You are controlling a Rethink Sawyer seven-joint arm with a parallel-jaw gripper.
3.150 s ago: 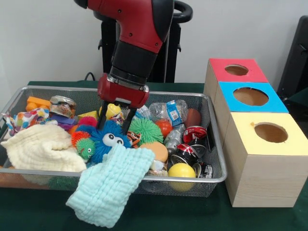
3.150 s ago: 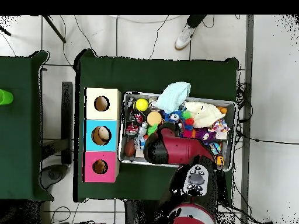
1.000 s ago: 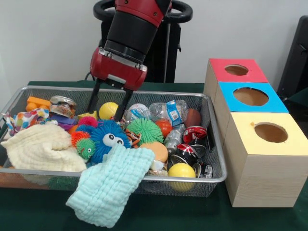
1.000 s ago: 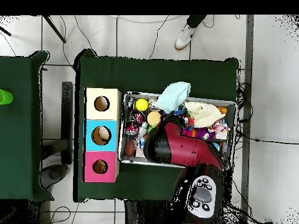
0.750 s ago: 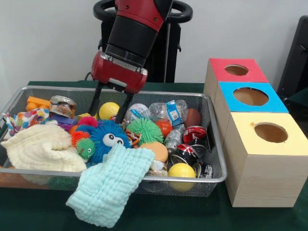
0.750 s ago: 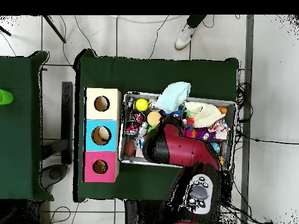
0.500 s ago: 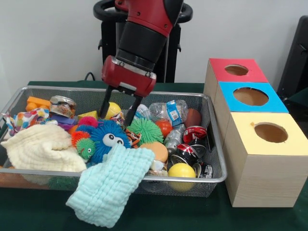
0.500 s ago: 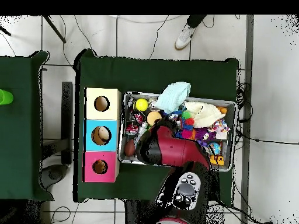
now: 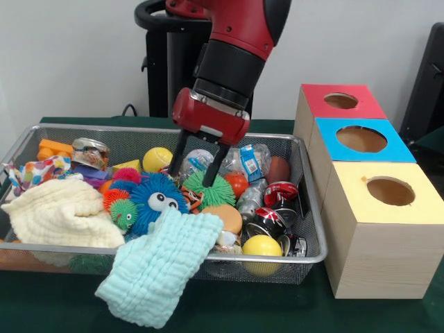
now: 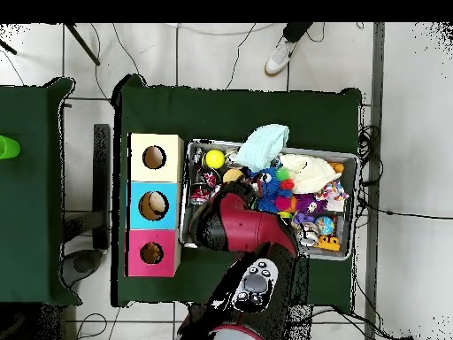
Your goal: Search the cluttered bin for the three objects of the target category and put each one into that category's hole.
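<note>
The gripper (image 9: 194, 166) hangs over the wire bin (image 9: 305, 208), jaws spread and empty, tips just above the green spiky ball (image 9: 209, 189); crushed cans (image 9: 274, 211) lie at its four o'clock.

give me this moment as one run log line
claw: open, empty | position: over green spiky ball in wire bin | boxes: nothing going in

A wire mesh bin (image 9: 305, 208) is filled with balls, fuzzy toys, cloths, cans and a crushed plastic bottle. Beside the bin, three wooden boxes are lined up, each with a round hole: red-topped (image 9: 341, 101), blue-topped (image 9: 361, 139), yellow-topped (image 9: 390, 191).
</note>
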